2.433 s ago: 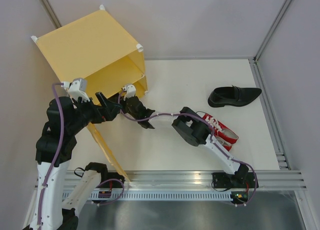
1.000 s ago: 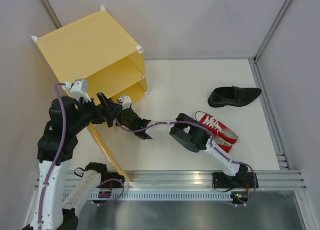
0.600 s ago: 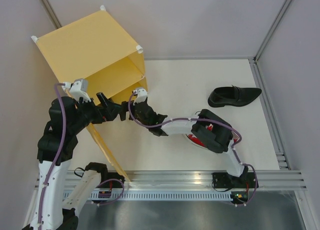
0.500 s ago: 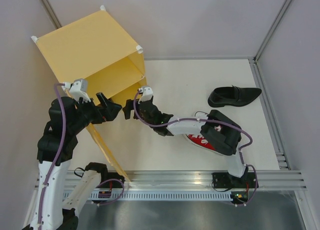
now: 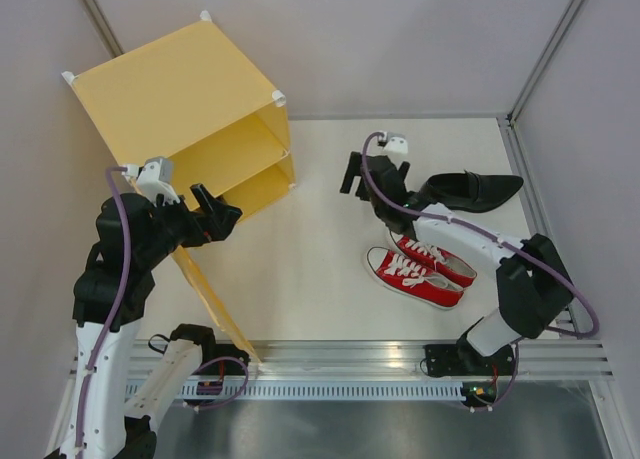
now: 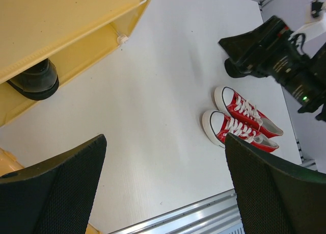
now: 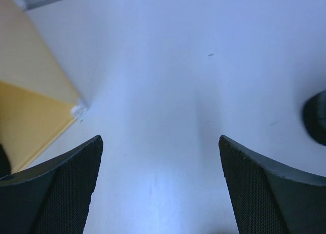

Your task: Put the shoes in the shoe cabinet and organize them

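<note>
Far right of the table: one black loafer [image 5: 475,189] rests on its sole, well apart from the shoe cabinet [image 5: 170,79] at the far left.
Near right of the table: the red sneakers [image 5: 420,267] lie side by side and touching, white toes to the left, nearer than the black loafer.
Lower compartment: a second loafer [image 6: 33,78] sits under the inner shelf; the door panel [image 5: 213,304] hangs open toward the near edge.
Right gripper [image 5: 350,174]: released, jaws wide with nothing between them. It hovers over the bare table [image 5: 310,269] between cabinet and black loafer.
Loafer relative to right gripper: just beside it on the right and not between the jaws. Only a dark end shows at the right edge of the wrist view.
Left gripper [image 5: 215,214]: released and empty, held by the cabinet's open front, well apart from the shoes on the table.
Handling, loafer: probably stiff and fairly light, with a glossy upper that is likely to be slippery. Pinching the rim of the opening, one finger inside, looks safer than pinching the smooth top.
Handling, sneakers: the soft canvas should give when squeezed, while the rubber sole offers grip. The heel collar or the sole edges look best.
</note>
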You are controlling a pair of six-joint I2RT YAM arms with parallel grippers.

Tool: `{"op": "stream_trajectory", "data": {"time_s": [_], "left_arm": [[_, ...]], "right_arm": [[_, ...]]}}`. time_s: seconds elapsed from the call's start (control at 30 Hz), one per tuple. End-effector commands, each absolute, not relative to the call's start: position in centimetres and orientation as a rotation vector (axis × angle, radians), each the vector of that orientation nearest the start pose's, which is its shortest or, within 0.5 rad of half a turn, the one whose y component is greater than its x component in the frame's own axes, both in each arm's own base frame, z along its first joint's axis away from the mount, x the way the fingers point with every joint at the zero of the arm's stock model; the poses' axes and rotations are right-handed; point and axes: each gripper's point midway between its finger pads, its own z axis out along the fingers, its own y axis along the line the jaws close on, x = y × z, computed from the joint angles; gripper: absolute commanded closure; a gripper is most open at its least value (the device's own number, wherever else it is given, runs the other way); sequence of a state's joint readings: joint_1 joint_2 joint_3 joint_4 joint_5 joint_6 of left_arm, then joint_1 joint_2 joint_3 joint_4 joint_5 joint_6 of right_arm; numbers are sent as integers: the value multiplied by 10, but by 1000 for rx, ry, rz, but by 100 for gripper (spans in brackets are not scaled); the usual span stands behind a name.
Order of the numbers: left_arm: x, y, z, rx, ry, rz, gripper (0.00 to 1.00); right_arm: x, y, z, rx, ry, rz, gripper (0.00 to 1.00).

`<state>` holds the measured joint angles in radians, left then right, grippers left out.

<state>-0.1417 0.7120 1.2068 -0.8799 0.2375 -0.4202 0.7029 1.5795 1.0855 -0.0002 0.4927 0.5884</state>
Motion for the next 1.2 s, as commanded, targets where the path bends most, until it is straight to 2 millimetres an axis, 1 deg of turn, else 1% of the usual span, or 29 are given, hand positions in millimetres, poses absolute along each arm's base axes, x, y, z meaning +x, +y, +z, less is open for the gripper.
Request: {"op": "stream_trajectory", "data": {"time_s": [0.0,0.07,0.1,0.13,0.17,0.2,0.23,0.27,0.3,0.33,0.37,0.4,0.43,0.47,0.53,0.57,0.6,0.67,0.7,0.73,0.77,0.8,0.83,0.87,0.9,0.97,1.07,1.1,1.17], "left_arm": [[202,-84,343,-123,1947,-584,0],[201,-84,344,-119,1942,-589,0],[200,-85,343,-126,1944,-596,0],[199,-85,345,-125,1937,-604,0],[198,-86,345,-124,1933,-613,0],[197,-88,343,-130,1937,-624,0],[197,-90,344,-122,1929,-636,0],[196,-90,345,-125,1925,-640,0],[197,-90,343,-126,1928,-642,0],[196,-90,343,-125,1925,-642,0],[196,-90,342,-126,1928,-642,0],[196,-90,341,-127,1930,-642,0],[196,-90,341,-128,1930,-643,0],[196,-90,340,-127,1933,-642,0],[196,-90,339,-131,1933,-642,0],[196,-90,339,-133,1933,-643,0],[196,-90,338,-133,1934,-643,0],[196,-90,337,-135,1935,-647,0],[196,-90,338,-134,1933,-648,0],[196,-90,338,-134,1933,-648,0],[195,-91,338,-132,1932,-650,0],[195,-91,339,-131,1929,-650,0],[195,-90,339,-134,1927,-648,0],[194,-90,340,-134,1924,-649,0],[194,-90,340,-134,1924,-649,0],[193,-90,340,-137,1920,-652,0],[192,-90,338,-141,1925,-654,0],[192,-90,337,-144,1926,-657,0],[192,-91,336,-142,1931,-661,0]], "right_arm": [[402,176,191,290,2014,126,2],[408,150,194,324,2033,73,2],[415,130,193,369,2041,59,2],[418,120,194,373,2048,50,2],[420,111,192,387,2057,41,2],[425,93,189,425,2063,24,2],[427,87,188,428,2075,22,3],[431,81,182,440,2093,20,4],[434,66,179,470,2102,10,5],[437,66,178,464,2123,34,5],[440,60,169,468,2148,21,6],[442,50,167,485,2157,10,7],[446,49,168,481,2165,20,8],[448,47,161,482,2184,19,9],[454,40,159,503,2196,39,15],[456,43,148,497,2231,66,17],[458,38,145,511,2239,70,20],[461,41,133,505,2265,86,26],[462,42,128,506,2273,88,31],[463,42,124,508,2280,88,34],[463,42,114,510,2304,81,36],[464,44,110,508,2317,93,41],[465,45,108,510,2322,98,42],[466,46,101,509,2339,95,43],[468,47,98,507,2348,97,47],[471,47,90,503,2363,90,50],[470,47,83,480,2391,78,59],[470,47,84,471,2393,75,67],[470,50,93,422,2380,96,73]]}}
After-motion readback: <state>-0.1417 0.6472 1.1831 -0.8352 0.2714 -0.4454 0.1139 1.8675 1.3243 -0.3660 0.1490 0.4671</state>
